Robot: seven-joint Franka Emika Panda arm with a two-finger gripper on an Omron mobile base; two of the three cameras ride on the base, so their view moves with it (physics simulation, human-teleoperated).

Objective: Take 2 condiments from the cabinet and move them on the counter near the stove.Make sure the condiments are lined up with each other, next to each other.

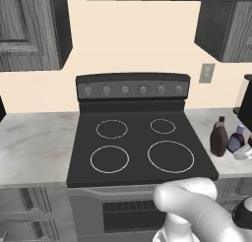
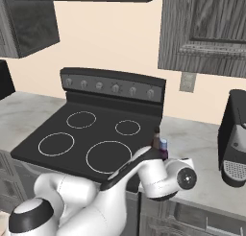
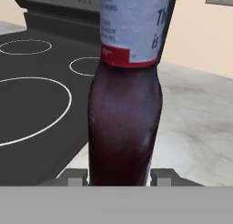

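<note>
a simulated kitchen with a cream wall is shown, and a light marbled counter (image 1: 34, 142) runs across the middle of the left base view on both sides of a black stove (image 1: 140, 140). four white ring burners are marked on the flat top of the stove, and a row of grey knobs is set along its raised back panel. grey wood-grain cabinets (image 1: 29, 32) hang at the upper left and upper right of that frame, and a pale wall outlet (image 1: 206, 73) is seen at the right, above the counter.

at the right edge of the left base view, on the counter just beside the stove, the dark brown bottle (image 1: 219, 137) stands upright. just to its right the smaller purple-blue bottle (image 1: 237, 139) is seen close beside it; whether the two touch cannot be told.

in the right base view the white arm rises from the lower left, and the tops of both bottles show just above it at the centre of the frame. a black coffee machine (image 2: 234, 136) stands at the right edge on the counter.

in the hand view the gripper (image 3: 119, 176) is closed on the purple-blue bottle, whose dark body fills the gap between the two finger tips at the bottom centre; its red-edged pale label sits at the top centre.
</note>
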